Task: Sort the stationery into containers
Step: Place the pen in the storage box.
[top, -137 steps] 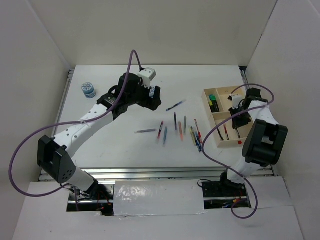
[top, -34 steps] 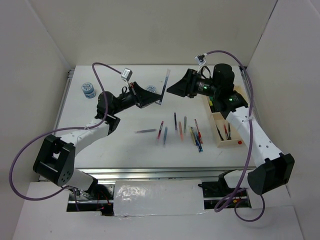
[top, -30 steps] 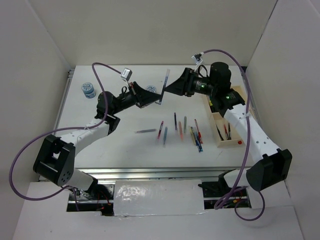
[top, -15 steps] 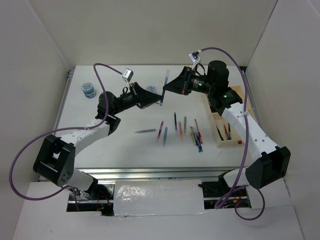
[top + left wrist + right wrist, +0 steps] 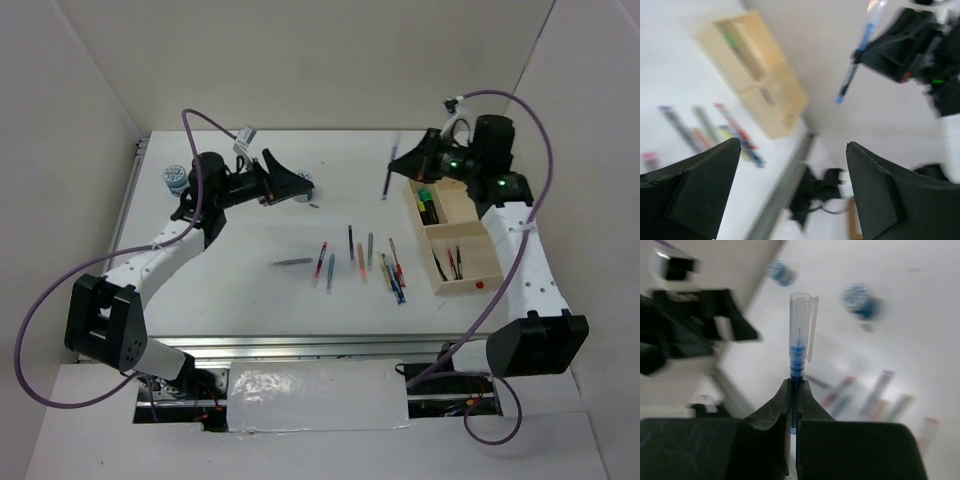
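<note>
The right gripper (image 5: 406,167) is clenched on a blue pen (image 5: 388,183) and holds it in the air, well above the counter (image 5: 250,230), at about 1 o'clock in the overhead view. The pen hangs just off the 11 o'clock corner of the wooden tray (image 5: 468,288). The grip is near the middle of the pen, so most of the pen sticks out clear of the fingers; that likely suits tipping it down into a compartment. The left gripper (image 5: 300,186) is released and holds nothing. It hovers at 11 o'clock close to a small blue-white pot (image 5: 176,178), probably free to fetch the next piece. More loose pens (image 5: 360,260) lie on the counter near the middle, just at 9 o'clock of the tray. The held pen is thin, with a blue barrel and a clear cap with a clip, the tip showing through the cap in the right wrist view
</note>
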`<move>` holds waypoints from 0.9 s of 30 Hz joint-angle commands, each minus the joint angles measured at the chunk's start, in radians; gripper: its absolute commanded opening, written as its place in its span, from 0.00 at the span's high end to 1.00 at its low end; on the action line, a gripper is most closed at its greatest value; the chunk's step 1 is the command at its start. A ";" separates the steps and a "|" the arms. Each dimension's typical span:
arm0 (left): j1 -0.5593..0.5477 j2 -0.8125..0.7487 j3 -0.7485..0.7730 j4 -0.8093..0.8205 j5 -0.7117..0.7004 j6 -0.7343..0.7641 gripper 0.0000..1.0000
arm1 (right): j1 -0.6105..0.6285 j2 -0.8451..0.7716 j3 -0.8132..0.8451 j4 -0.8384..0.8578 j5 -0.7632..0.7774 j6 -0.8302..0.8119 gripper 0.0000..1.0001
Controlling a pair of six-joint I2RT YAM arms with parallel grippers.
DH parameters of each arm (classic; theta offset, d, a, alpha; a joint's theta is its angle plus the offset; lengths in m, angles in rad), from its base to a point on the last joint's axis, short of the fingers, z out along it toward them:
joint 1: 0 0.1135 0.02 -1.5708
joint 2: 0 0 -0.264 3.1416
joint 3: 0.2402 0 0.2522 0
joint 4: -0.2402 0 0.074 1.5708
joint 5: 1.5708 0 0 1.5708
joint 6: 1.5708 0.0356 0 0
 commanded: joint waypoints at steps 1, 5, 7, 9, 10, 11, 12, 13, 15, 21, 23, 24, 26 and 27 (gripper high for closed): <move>0.062 -0.053 0.085 -0.314 -0.049 0.341 0.01 | -0.136 -0.069 0.112 -0.411 0.029 -0.526 1.00; 0.049 -0.055 0.189 -0.618 -0.163 0.621 0.01 | -0.284 -0.124 0.028 -0.586 0.259 -0.884 1.00; 0.044 -0.067 0.192 -0.640 -0.163 0.668 0.01 | -0.354 -0.158 -0.059 -0.619 0.336 -1.050 1.00; 0.039 -0.076 0.197 -0.663 -0.154 0.692 0.01 | -0.412 -0.174 -0.114 -0.603 0.443 -1.139 1.00; 0.033 -0.076 0.200 -0.669 -0.157 0.704 0.01 | -0.428 -0.178 -0.169 -0.590 0.476 -1.201 1.00; 0.030 -0.078 0.209 -0.684 -0.163 0.707 0.01 | -0.439 -0.167 -0.190 -0.576 0.509 -1.228 1.00; 0.027 -0.079 0.208 -0.683 -0.169 0.707 0.01 | -0.468 -0.159 -0.211 -0.565 0.560 -1.239 1.00; 0.024 -0.081 0.206 -0.680 -0.174 0.706 0.01 | -0.482 -0.149 -0.237 -0.557 0.575 -1.261 1.00; 0.021 -0.087 0.199 -0.672 -0.179 0.703 0.01 | -0.518 -0.103 -0.253 -0.527 0.611 -1.261 1.00; 0.021 -0.098 0.176 -0.663 -0.188 0.701 0.01 | -0.559 0.026 -0.221 -0.438 0.652 -1.210 1.00; 0.020 -0.095 0.163 -0.661 -0.191 0.704 0.01 | -0.559 0.078 -0.196 -0.425 0.660 -1.184 1.00; 0.020 -0.093 0.162 -0.672 -0.194 0.709 0.01 | -0.559 0.100 -0.185 -0.425 0.672 -1.177 1.00; 0.021 -0.087 0.162 -0.680 -0.200 0.716 0.01 | -0.557 0.169 -0.156 -0.428 0.686 -1.158 1.00; 0.021 -0.087 0.162 -0.686 -0.202 0.722 0.01 | -0.559 0.210 -0.149 -0.431 0.694 -1.155 1.00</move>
